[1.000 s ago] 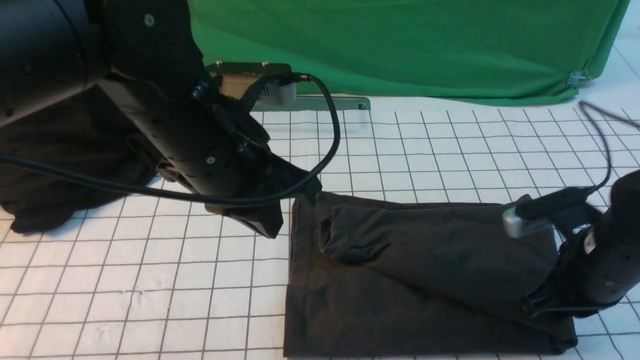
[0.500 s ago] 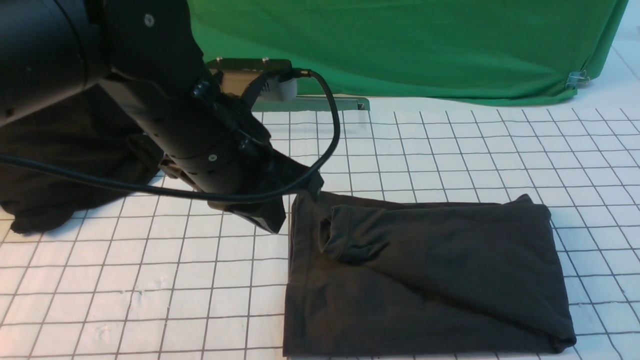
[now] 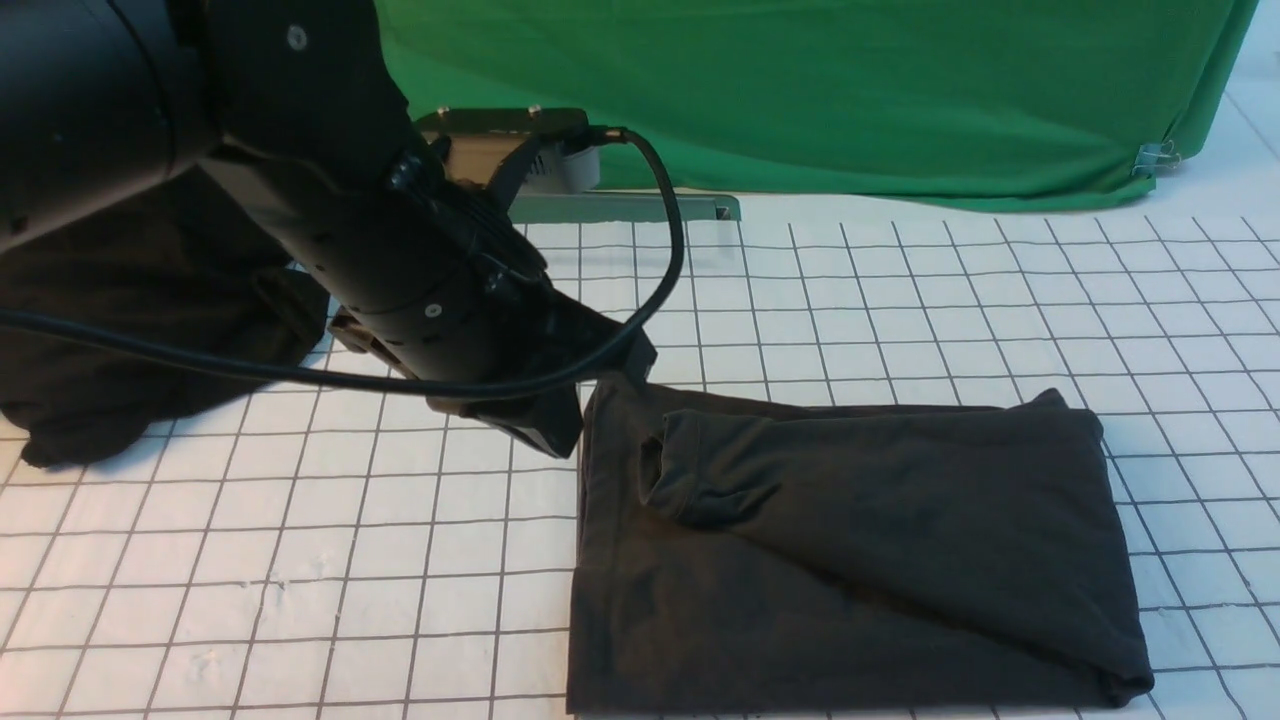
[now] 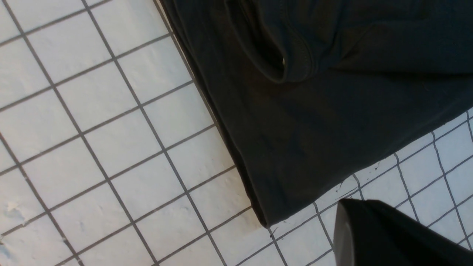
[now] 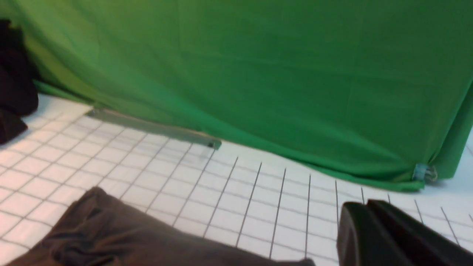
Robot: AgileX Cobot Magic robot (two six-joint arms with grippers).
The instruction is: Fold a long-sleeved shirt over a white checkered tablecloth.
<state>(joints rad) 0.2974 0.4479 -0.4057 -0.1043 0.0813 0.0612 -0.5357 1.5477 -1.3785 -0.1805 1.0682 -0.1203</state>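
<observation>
- Currently, with a clock laid over the front view and 12 at the far side, the shirt [image 3: 860, 590] lies towards 4 o'clock, folded into a wide, dark, slanting-edged bundle.
- Beneath it spreads the checkered tablecloth [image 3: 300, 550], its bare squares showing from 7 to 9 o'clock and again around 2 and 3.
- A bunched fold of cloth [image 3: 710, 480] sits on the shirt towards its own 10 o'clock; a small corner [image 3: 1048, 399] pokes up near its 2 o'clock.
- The left arm [image 3: 340, 190] reaches in from 10 o'clock, overlapping the shirt's far-left corner in that view, a black cable [image 3: 676, 240] looping across it.
- The left gripper [image 4: 360, 221] has its jaws clenched; whether they touch the shirt I cannot tell.
- The right gripper [image 5: 364, 225] is clenched too, seen in its own wrist view.
- A heap of black cloth [image 3: 120, 340] rests at 9 o'clock, perhaps partly behind the left arm.
- The green backdrop [image 3: 800, 100] hangs at 12, a clip [image 3: 1157, 157] on its corner at 2.
</observation>
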